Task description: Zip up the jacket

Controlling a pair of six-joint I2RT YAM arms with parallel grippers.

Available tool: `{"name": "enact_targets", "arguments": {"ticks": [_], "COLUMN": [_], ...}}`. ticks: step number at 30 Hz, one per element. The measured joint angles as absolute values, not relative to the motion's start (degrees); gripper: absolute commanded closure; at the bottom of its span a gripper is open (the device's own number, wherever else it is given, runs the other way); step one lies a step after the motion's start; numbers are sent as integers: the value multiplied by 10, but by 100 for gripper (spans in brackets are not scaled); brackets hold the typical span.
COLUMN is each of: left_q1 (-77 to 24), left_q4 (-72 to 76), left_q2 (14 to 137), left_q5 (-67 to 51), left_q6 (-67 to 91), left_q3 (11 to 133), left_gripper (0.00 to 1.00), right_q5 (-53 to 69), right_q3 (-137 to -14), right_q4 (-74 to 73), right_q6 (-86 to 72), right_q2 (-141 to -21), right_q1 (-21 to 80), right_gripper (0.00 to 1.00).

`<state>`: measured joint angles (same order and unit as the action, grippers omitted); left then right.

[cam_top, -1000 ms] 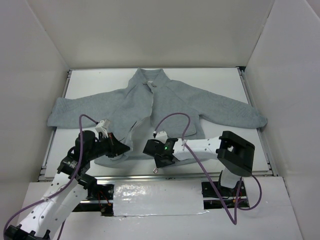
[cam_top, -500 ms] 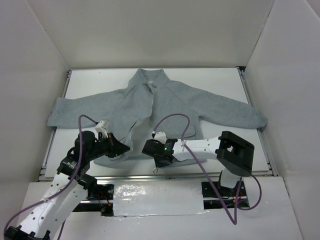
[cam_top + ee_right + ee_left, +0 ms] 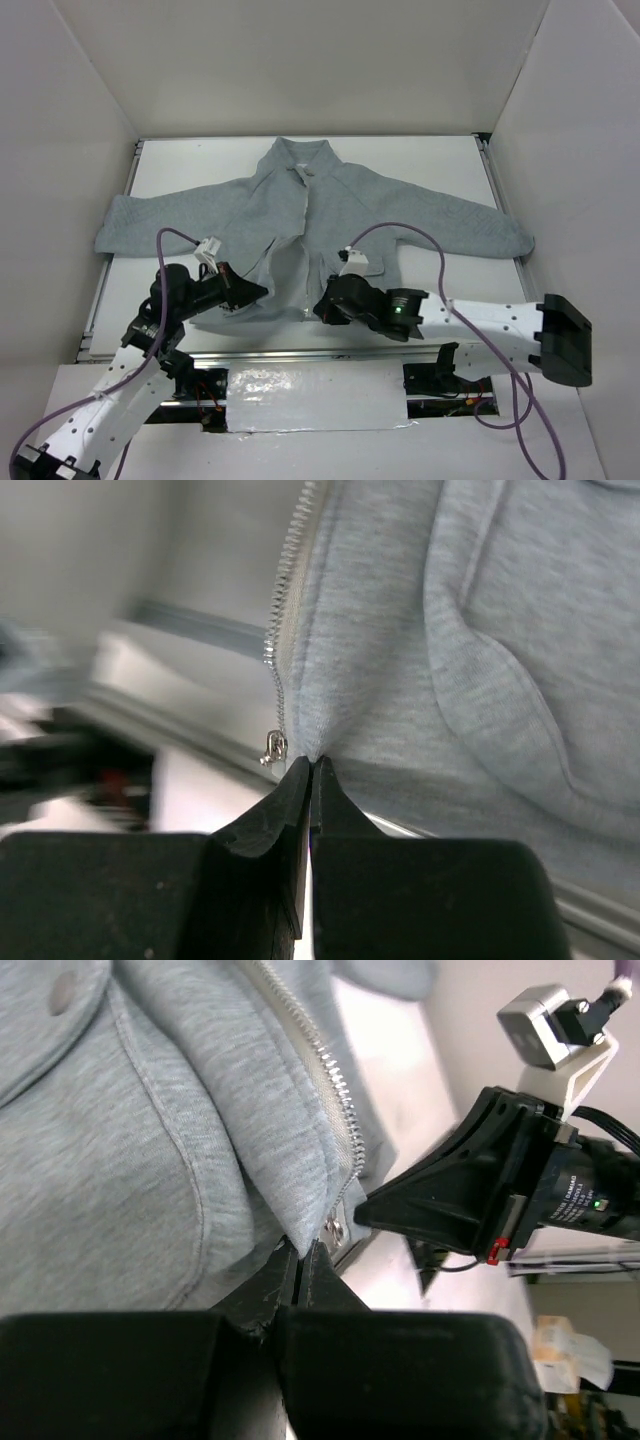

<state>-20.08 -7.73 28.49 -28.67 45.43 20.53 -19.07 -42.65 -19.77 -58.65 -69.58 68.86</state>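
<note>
We see jacket (image 3: 330, 210) flat on table (image 3: 440, 160), collar at far side, sleeves spread, front parted toward hem. Our left gripper (image 3: 300, 1252) pressed together on hem edge of one front panel, just beside zipper teeth (image 3: 335, 1090) — right gripper (image 3: 311, 767) likewise pinches other panel's hem, small metal zipper piece (image 3: 274, 747) just beside its tips. Grippers near each other, not touching.

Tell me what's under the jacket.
The jacket lies on the white table, which shows around it. The left hand and right hand pinch its hem by the zipper; anything beneath the jacket is hidden.
</note>
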Motion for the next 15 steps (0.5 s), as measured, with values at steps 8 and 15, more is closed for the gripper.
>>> {"name": "enact_targets", "arguments": {"ticks": [8, 15], "left_q1": [-207, -218], "left_q4": [107, 207], "left_q2": [309, 359], "left_q5": [-325, -330], "left_q6": [500, 520], "left_q3": [158, 155], "left_gripper": [100, 100], "right_q5": [-181, -162], "right_q3": [-250, -201], "right_q4": [51, 206], "right_q6": [-552, -467], "right_q2": [-582, -549], "right_q1": [689, 689], "right_gripper": [100, 100]}}
